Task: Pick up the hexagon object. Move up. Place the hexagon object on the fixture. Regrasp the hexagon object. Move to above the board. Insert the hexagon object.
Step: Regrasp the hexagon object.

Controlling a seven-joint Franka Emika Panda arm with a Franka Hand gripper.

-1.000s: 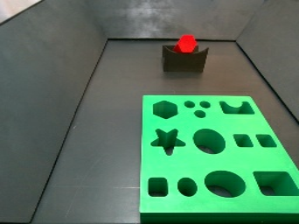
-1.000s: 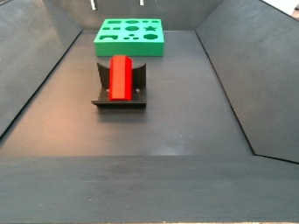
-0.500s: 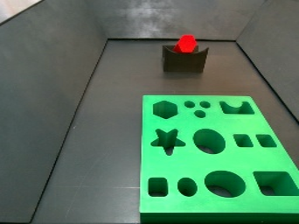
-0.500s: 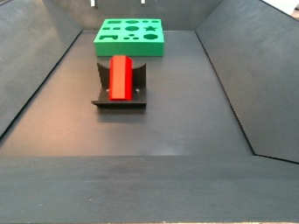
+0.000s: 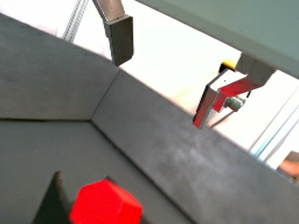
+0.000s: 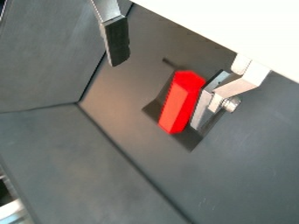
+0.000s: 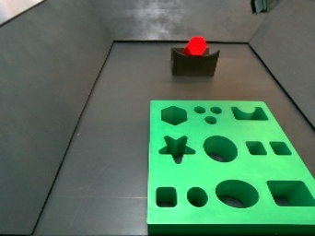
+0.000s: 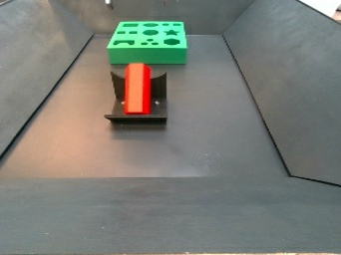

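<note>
I see the hexagon object [image 8: 138, 88] lying lengthwise in the notch of the fixture [image 8: 136, 114], its red hexagonal end [image 7: 196, 44] poking above the dark block [image 7: 194, 62] in a side view. It rests there on its own, with nothing gripping it. In both wrist views the red prism shows again [image 6: 180, 101] [image 5: 105, 203], well below the fingers.

The fixture stands on the dark floor [image 8: 173, 149] of the bin, a short way from one edge of the board [image 8: 148, 42]. The board [image 7: 226, 163] lies flat, and every cut-out I can make out — hexagon, star, circles, squares, ovals — holds nothing.

My gripper [image 6: 166, 54] is up high, clear of everything; a small piece of it [image 7: 260, 5] shows at the upper edge of a side view. Its fingers [image 6: 114, 39] stand wide apart with only air between them.

I can read no writing or labels on any of these parts.
</note>
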